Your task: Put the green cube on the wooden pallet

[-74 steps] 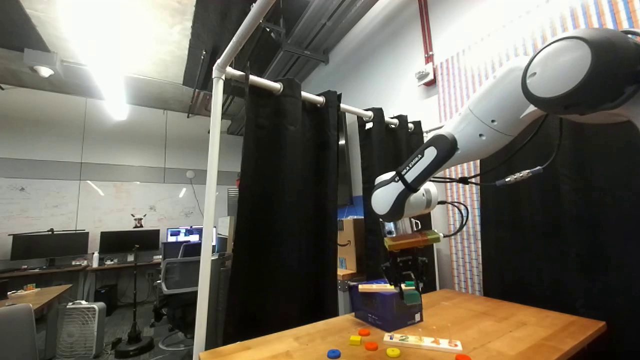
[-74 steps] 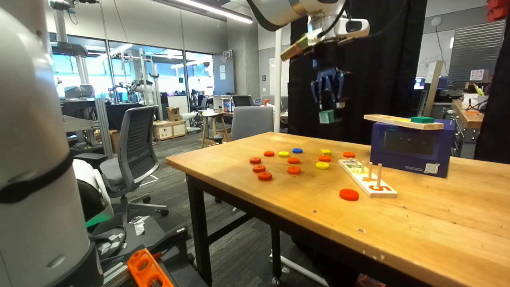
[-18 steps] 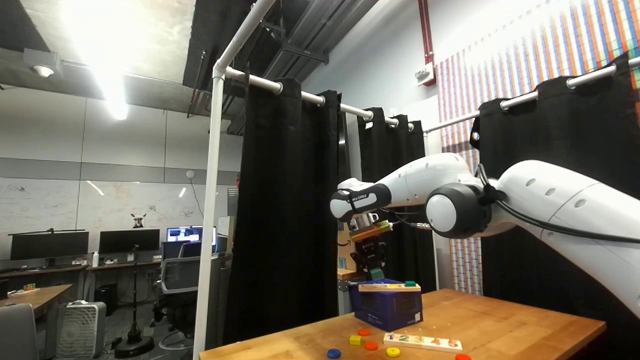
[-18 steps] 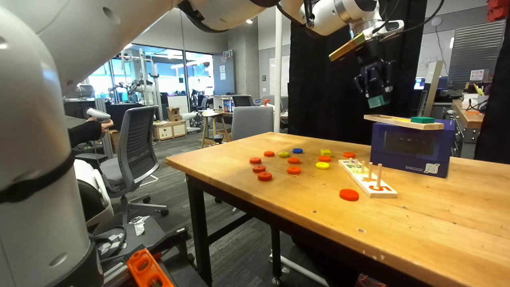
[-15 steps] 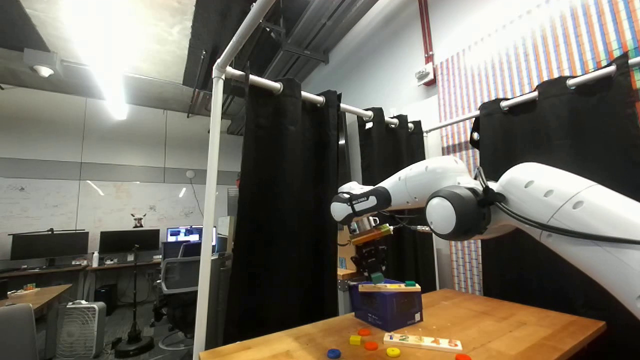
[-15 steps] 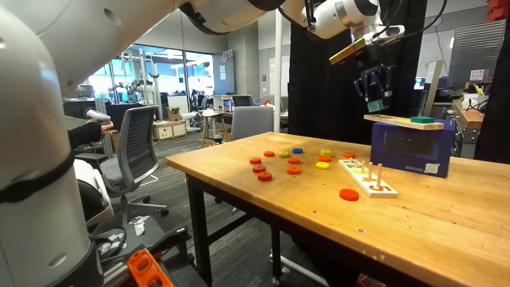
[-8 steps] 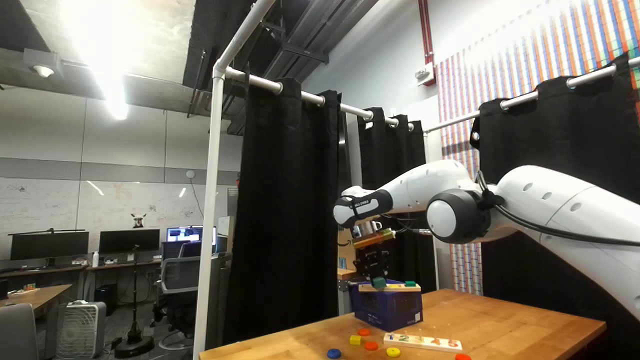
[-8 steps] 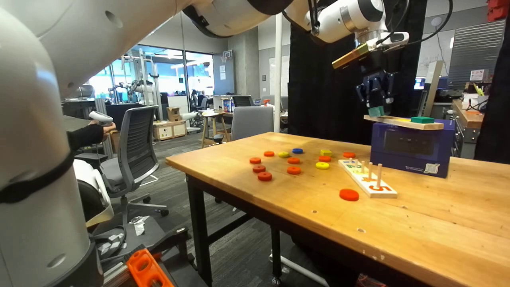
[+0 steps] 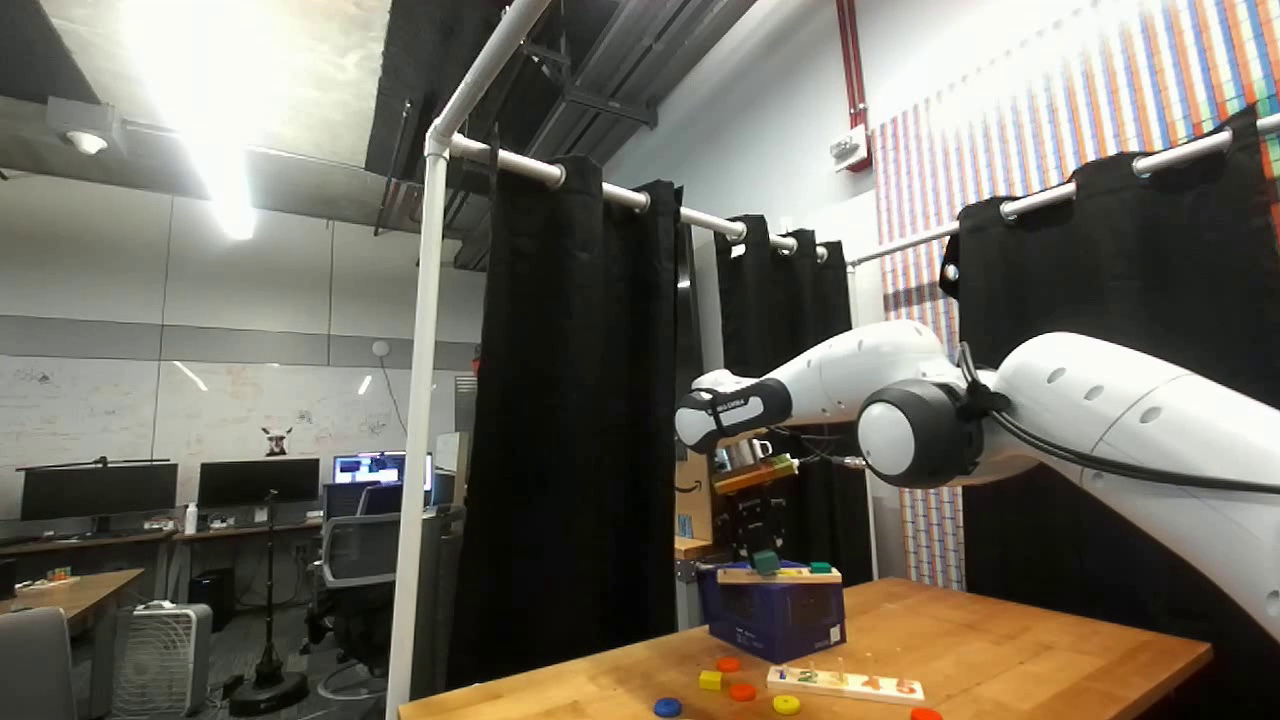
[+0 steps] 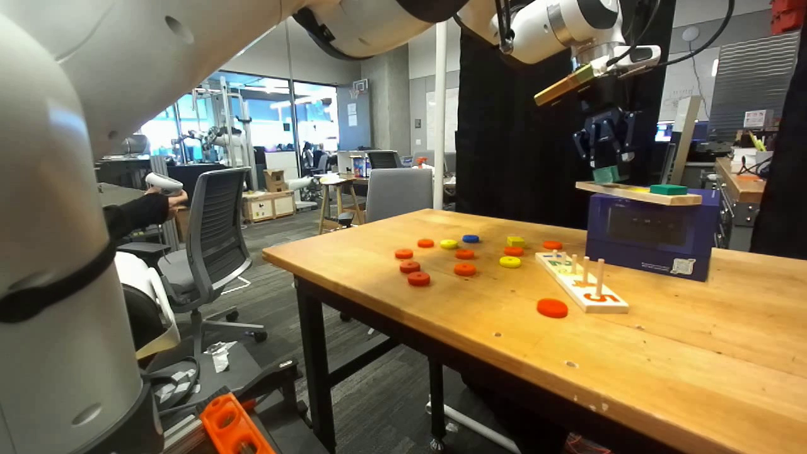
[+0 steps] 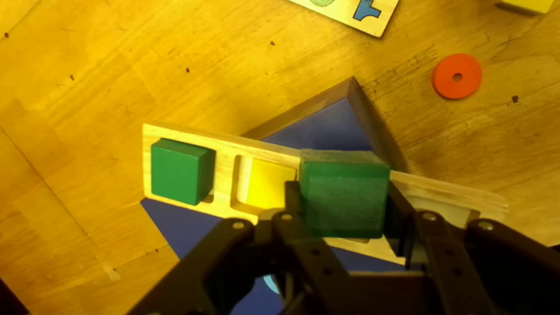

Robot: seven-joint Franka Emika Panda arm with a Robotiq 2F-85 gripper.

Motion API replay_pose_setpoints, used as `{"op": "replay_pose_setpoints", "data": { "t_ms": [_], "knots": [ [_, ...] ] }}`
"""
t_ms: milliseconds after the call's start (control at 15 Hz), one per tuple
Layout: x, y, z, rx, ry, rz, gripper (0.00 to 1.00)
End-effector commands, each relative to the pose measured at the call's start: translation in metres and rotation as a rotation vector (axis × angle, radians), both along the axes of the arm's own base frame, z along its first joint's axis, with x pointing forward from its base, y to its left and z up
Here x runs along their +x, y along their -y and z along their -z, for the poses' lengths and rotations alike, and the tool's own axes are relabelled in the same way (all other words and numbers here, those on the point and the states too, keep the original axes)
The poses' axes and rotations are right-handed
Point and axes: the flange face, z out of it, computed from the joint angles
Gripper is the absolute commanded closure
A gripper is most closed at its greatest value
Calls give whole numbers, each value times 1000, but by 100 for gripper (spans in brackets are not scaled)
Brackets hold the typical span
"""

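A green cube (image 11: 345, 201) is held between the two fingers of my gripper (image 11: 344, 197), one finger on each side. The wooden pallet (image 11: 224, 175) lies across the top of a blue box and has a row of square slots. The cube is over the pallet's middle, right of a slot with yellow in it; a slot further right shows no block. Another green block (image 11: 175, 173) sits in the pallet's left end slot. In both exterior views the held cube (image 9: 766, 562) (image 10: 606, 174) is tilted, low over the pallet (image 10: 678, 200). I cannot tell whether it touches.
The blue box (image 10: 649, 236) stands on the wooden table (image 10: 693, 353). Before it lie a numbered peg board (image 10: 577, 284), a yellow cube (image 10: 516, 242) and several discs, such as a red disc (image 10: 552, 308). A black curtain (image 10: 504, 157) hangs behind.
Since the earliest frames my gripper has carried the cube across to above the pallet. In the last second it came down, then shifted along the pallet. It stays shut on the cube.
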Motion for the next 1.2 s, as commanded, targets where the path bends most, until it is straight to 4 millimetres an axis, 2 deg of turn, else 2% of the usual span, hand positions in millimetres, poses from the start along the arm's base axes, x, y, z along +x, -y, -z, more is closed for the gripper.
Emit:
{"op": "replay_pose_setpoints", "data": {
  "t_ms": [0, 1133],
  "knots": [
    [2, 0, -11, 29, 15, -11, 79],
    [5, 12, -9, 20, 21, -2, 79]
  ]
}}
